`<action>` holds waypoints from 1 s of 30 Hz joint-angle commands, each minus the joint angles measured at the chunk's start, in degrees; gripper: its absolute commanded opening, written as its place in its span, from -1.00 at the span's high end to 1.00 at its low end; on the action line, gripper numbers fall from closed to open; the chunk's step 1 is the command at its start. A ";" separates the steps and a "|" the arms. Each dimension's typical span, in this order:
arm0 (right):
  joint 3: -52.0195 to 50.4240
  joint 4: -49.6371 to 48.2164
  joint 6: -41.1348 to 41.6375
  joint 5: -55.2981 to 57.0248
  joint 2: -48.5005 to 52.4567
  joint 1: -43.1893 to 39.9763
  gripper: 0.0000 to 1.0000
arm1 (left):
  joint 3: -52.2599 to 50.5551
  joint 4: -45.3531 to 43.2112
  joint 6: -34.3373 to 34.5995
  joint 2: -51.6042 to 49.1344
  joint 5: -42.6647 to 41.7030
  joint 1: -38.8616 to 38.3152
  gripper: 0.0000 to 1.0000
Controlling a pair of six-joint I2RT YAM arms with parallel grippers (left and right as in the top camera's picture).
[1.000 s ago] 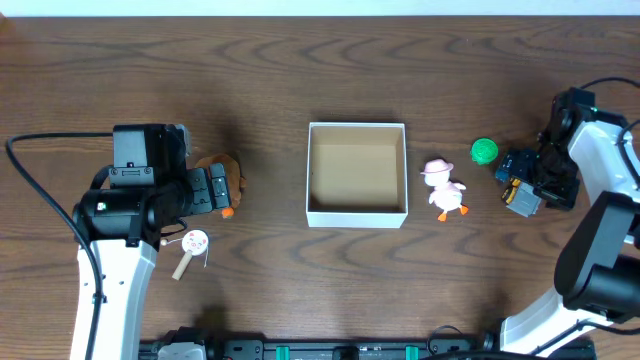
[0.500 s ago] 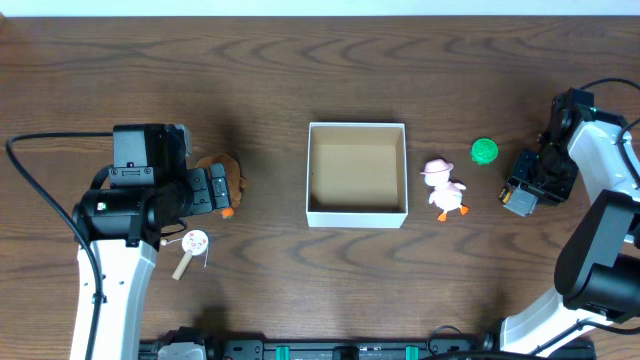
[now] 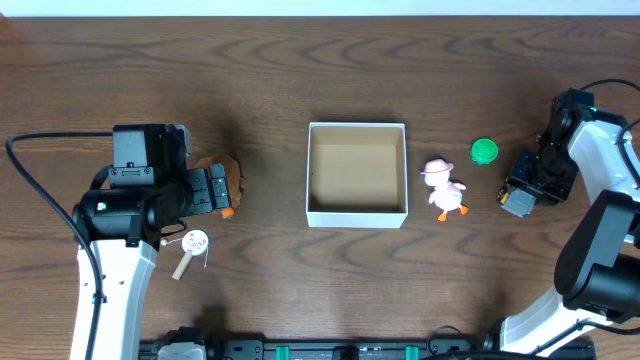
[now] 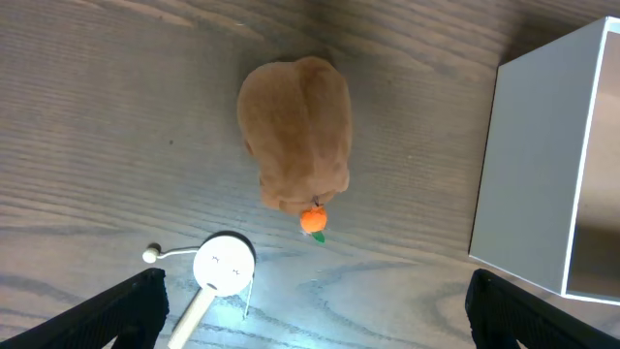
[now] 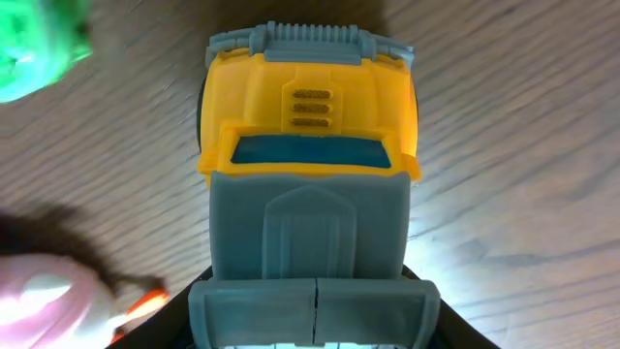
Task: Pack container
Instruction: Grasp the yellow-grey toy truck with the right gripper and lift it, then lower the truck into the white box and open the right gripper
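The container [image 3: 312, 175], a shallow square box with white walls and a tan inside, sits at mid-table and holds nothing; its white wall [image 4: 533, 165] shows in the left wrist view. My right gripper [image 3: 522, 192] is at the right, shut on a yellow and grey-blue toy truck [image 5: 310, 174] that fills the right wrist view. My left gripper [image 3: 215, 190] hangs open over a brown plush toy [image 4: 295, 136], its fingers [image 4: 126, 310] spread wide with nothing between them.
A pink duck toy [image 3: 445, 188] lies just right of the container, with a green ball [image 3: 484, 151] beyond it. A white round-headed toy on a stick [image 3: 190, 248] lies in front of the plush. A black cable [image 3: 30, 180] loops at the far left.
The right gripper's jaws have closed in on the toy truck. The left arm and the other toys have not moved.
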State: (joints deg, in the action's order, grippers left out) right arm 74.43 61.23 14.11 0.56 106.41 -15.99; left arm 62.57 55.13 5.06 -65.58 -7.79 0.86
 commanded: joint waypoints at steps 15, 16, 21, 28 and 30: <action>10.32 -9.20 4.66 -1.55 -14.53 39.08 0.98 | 1.14 0.11 -0.70 -0.26 -0.59 0.09 -0.96; 10.32 -9.66 8.94 0.79 -13.57 41.66 0.97 | 1.14 0.11 -0.70 -0.26 -0.59 0.09 -0.96; 10.19 -7.02 25.68 6.99 -8.48 47.71 0.97 | 1.14 0.15 -0.68 -0.26 -0.59 0.09 -0.96; 10.19 -7.50 24.17 6.56 0.20 48.13 0.83 | 1.14 0.37 -0.46 -0.26 -0.61 0.09 -0.96; 10.19 -8.72 21.24 6.58 0.50 47.76 0.40 | 1.14 0.39 -0.48 -0.26 -0.61 0.09 -0.96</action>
State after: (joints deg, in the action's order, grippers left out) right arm 84.58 53.52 36.64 5.23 106.78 32.01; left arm 62.57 55.27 5.06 -65.58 -7.79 0.86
